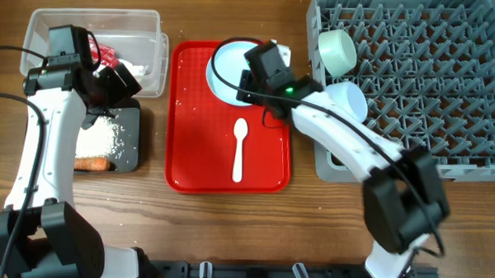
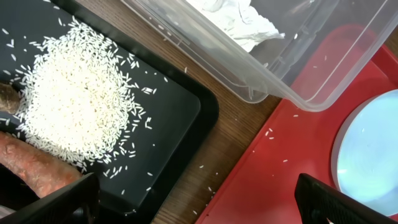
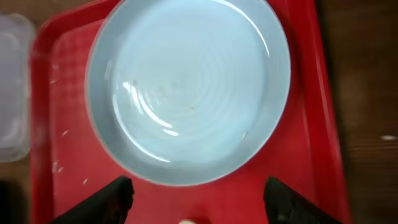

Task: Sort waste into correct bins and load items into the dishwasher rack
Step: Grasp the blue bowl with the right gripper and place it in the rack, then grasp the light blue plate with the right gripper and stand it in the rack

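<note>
plate (image 3: 186,87) pale blue | tray (image 1: 190,137) red | rice (image 2: 74,93) white | rack (image 1: 447,96) grey

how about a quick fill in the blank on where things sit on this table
1. The white grains piled in the black tray are ____.
2. The white ____ lies on the red tray.
3. The right gripper hovers over the pale blue ____.

Missing words: rice; spoon; plate.
</note>
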`<state>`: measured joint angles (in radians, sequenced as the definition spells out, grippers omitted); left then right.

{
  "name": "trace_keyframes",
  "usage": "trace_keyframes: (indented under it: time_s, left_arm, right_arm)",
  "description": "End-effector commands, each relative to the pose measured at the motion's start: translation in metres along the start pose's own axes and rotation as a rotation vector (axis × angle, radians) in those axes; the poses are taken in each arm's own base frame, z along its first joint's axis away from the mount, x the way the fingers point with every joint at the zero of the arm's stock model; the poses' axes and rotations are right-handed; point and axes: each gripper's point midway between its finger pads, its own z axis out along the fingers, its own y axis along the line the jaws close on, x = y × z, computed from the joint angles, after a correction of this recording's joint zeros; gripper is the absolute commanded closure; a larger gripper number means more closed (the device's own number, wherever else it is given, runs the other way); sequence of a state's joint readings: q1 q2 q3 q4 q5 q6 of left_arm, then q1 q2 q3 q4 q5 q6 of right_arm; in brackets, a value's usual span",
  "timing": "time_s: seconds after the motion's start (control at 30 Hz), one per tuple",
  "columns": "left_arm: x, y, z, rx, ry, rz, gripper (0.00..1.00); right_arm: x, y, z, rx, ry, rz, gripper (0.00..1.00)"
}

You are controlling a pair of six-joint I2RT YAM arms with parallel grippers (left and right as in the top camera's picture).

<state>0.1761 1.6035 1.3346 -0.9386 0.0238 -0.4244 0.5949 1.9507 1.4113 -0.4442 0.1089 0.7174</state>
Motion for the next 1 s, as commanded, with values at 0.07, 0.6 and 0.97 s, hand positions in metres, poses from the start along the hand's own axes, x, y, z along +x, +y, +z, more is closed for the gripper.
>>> trace_keyframes:
  time_s: [0.07, 0.6, 0.97]
  left_arm:
    - [-0.003, -0.002, -0.002, 0.006, -0.008, 0.001, 0.00]
    - [-0.003, -0.002, -0.002, 0.006, -0.008, 0.001, 0.00]
    - [-0.003, -0.002, -0.002, 0.006, -0.008, 0.001, 0.00]
  right_arm:
    - [0.014, -0.016, 0.044, -0.011, 0.081, 0.160, 0.36]
    - [0.014, -0.044, 0.076, 0.001, 0.123, 0.297, 0.92]
    - [-0.022, -0.013, 0.034, -0.088, 0.113, -0.148, 0.96]
